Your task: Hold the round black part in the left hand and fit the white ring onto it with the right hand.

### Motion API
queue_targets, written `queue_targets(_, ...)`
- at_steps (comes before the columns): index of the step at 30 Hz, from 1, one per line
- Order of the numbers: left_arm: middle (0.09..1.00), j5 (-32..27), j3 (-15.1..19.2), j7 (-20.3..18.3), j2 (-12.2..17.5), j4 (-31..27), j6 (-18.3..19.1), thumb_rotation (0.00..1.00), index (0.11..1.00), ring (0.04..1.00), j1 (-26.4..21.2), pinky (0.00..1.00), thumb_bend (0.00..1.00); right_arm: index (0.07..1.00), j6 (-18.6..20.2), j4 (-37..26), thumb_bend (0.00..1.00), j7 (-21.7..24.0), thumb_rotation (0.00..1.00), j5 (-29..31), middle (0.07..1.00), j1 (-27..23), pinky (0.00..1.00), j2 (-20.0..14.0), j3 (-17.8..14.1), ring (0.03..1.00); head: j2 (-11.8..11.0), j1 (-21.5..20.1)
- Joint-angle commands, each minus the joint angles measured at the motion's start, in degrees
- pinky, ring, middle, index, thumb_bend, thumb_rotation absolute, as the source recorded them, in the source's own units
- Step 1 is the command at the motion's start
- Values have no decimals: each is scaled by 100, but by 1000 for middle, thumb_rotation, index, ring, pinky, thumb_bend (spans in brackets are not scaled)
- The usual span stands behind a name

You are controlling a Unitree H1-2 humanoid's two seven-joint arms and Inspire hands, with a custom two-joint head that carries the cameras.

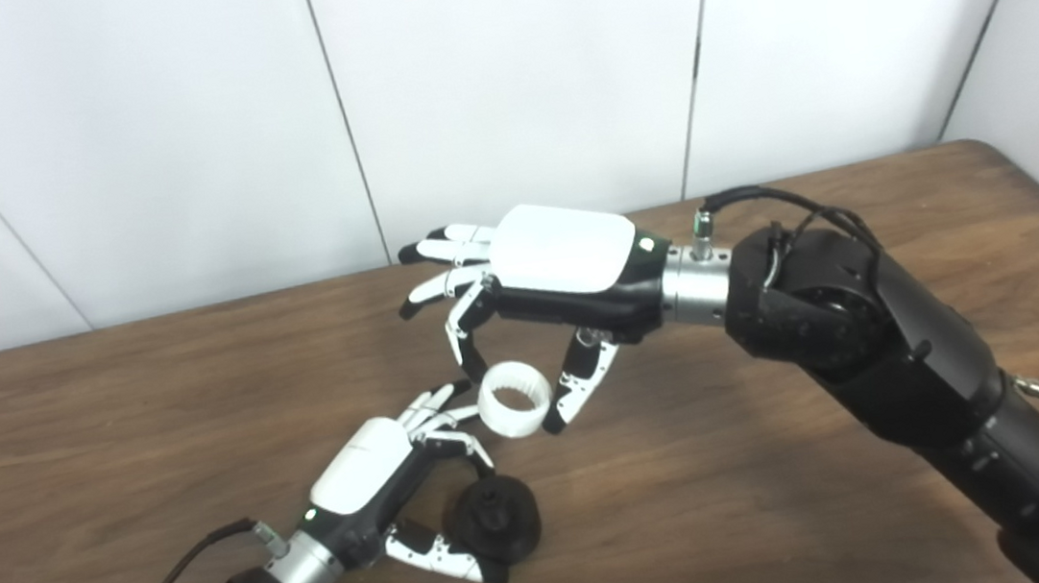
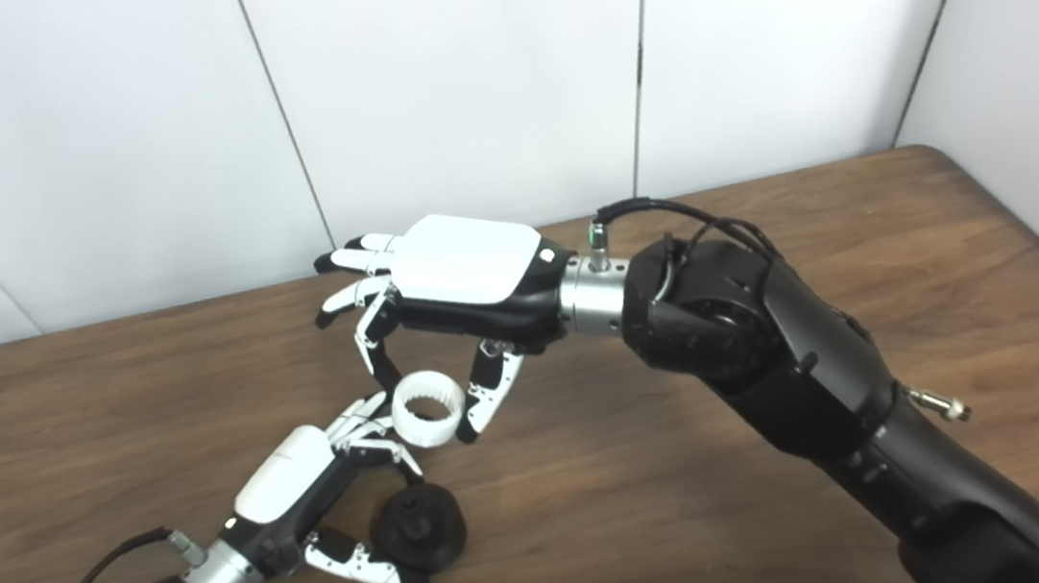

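right hand (image 1: 566, 272): pinching white ring (image 1: 515, 400), other fingers spread | left hand (image 1: 385, 484): curled round black part (image 1: 495, 518) on table (image 1: 792, 495)

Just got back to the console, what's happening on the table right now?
The left robot hand is closed around the round black part low over the wooden table; whether the part rests on the table is hard to tell. The right robot hand pinches the white ring between a finger and its thumb, with its other fingers spread. The ring, toothed inside, sits above and just behind the black part and is not yet fitted onto it.
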Motion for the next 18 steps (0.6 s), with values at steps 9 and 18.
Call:
queue_targets(9, 885, 349, -229, -752, -39, -287, 487, 58, 481, 1000, 187, 1000, 525, 481, -279, -258, 524, 188, 144, 109, 889, -14, 1000, 21, 102, 1000, 113, 144)
queue_targets(18, 876, 448, -258, -761, -95, -379, 601, 60, 481, 1000, 219, 1000, 525, 482, -452, -139, 525, 359, 145, 74, 899, 15, 1000, 14, 172, 1000, 136, 230)
